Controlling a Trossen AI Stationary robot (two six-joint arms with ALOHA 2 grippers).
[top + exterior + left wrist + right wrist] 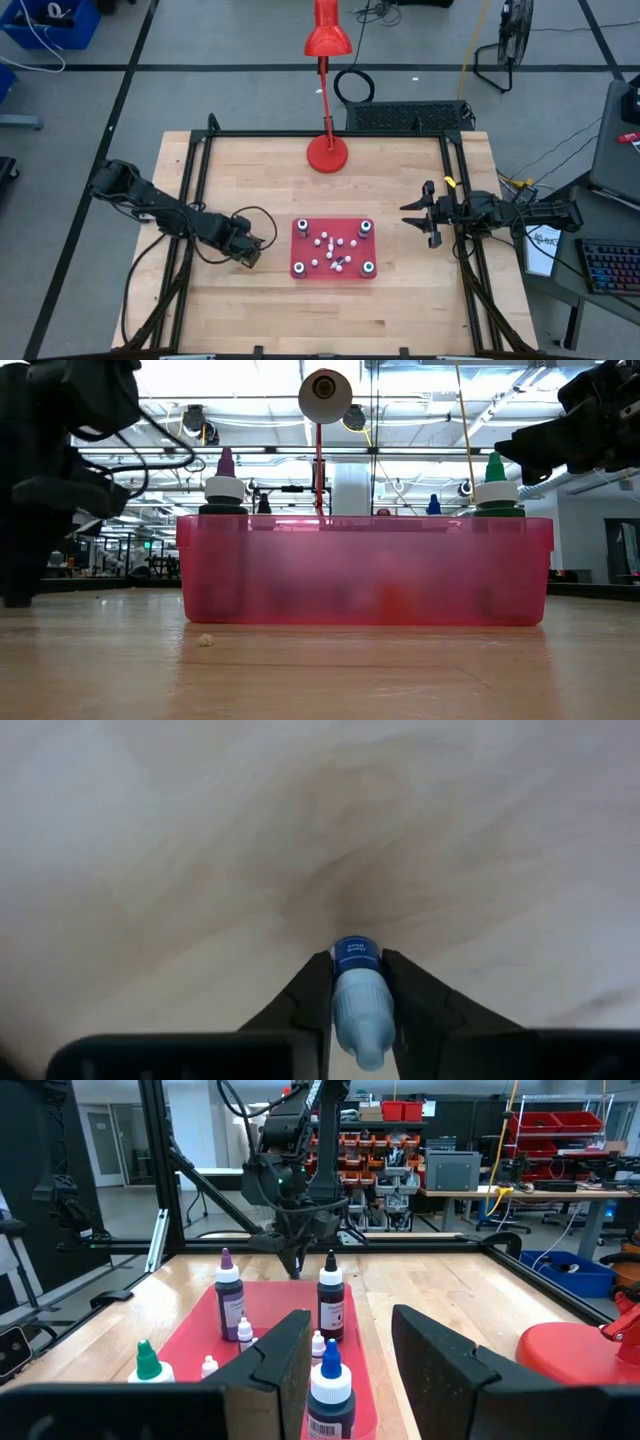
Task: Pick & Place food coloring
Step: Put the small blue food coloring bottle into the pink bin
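Note:
The food coloring stands in a red tray [334, 248] at the table's middle: four larger bottles at its corners [366, 228] and several tiny white bottles [328, 243] between them. The right wrist view shows purple [228, 1292], dark [330, 1298], green [148, 1365] and blue [330, 1380] ones. My left gripper [248, 257] is just left of the tray, low over the wood, shut on one tiny bottle [358, 1005]. My right gripper [420, 215] hangs open off the tray's right side, facing it [350, 1340]. My left gripper pinches the tiny bottle between its two fingers [312, 995], which come from above, pointing down. Its blue labelled end [356, 953] points at the table and its pale narrow end [368, 1050] points back up between the fingers. Whether the blue end touches the wood cannot be told.
A red desk lamp stands on its round base [327, 153] at the far middle of the table, its head [327, 35] beyond the edge. Black frame rails [195, 190] run along both sides. Bare wood [250, 190] lies around the tray. A crumb [205, 641] lies near the tray.

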